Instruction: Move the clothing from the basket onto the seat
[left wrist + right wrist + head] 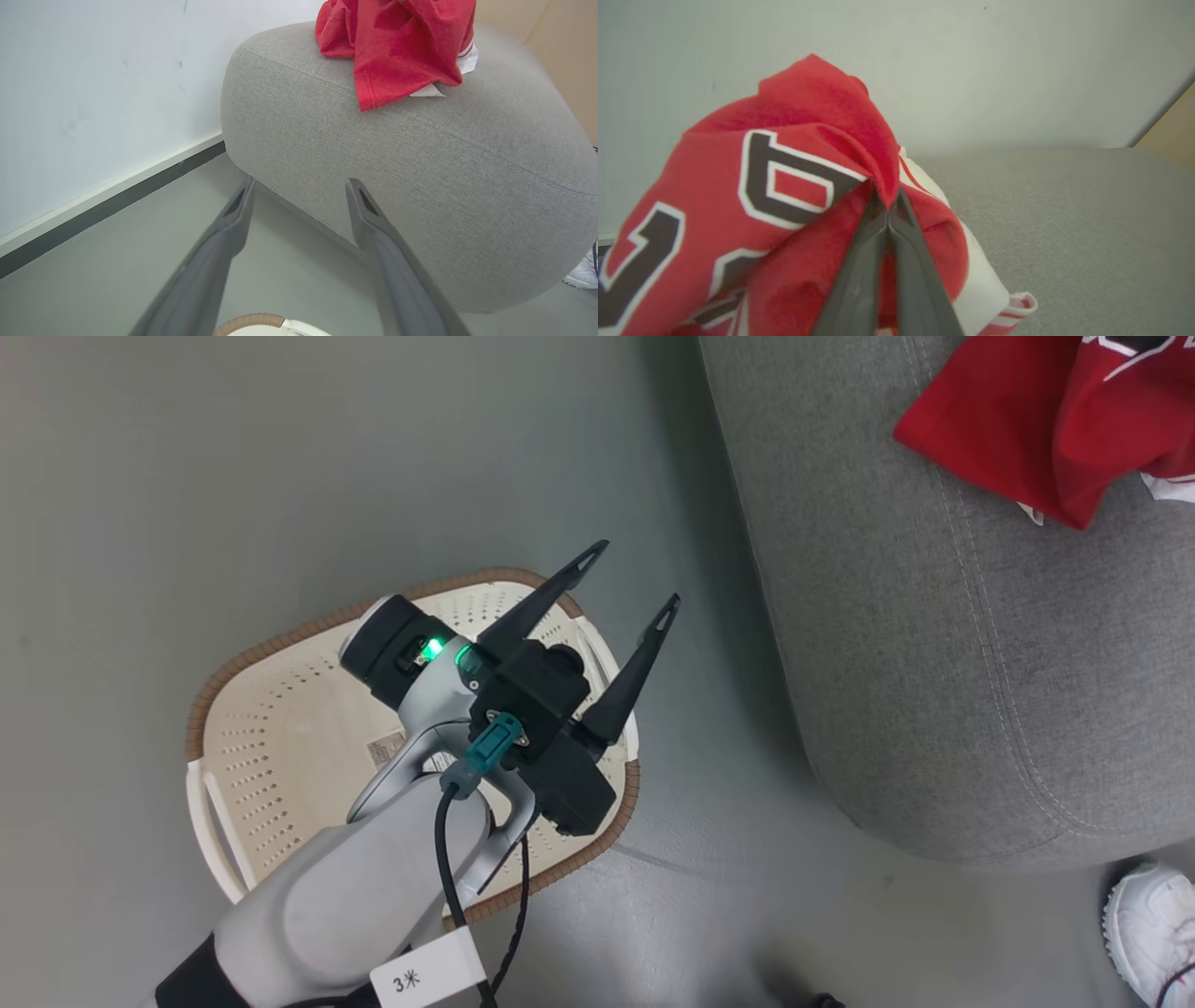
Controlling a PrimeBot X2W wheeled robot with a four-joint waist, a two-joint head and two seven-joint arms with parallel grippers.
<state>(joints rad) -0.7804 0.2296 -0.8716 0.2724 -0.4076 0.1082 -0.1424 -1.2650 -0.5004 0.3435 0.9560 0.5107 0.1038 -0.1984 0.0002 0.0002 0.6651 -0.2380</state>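
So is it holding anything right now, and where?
Its right tool pinches a raised fold of the soft red jersey with black white-outlined letters. Its left tool is open and empty.

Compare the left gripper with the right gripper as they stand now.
Opening: the left gripper has its fingers spread wide; the right gripper has them pressed together.
Load: the left gripper holds nothing; the right gripper pinches a fold of the clothing.
Place: the left gripper hangs above the basket, beside the seat; the right gripper is over the seat.
Shared: both have two long dark fingers.
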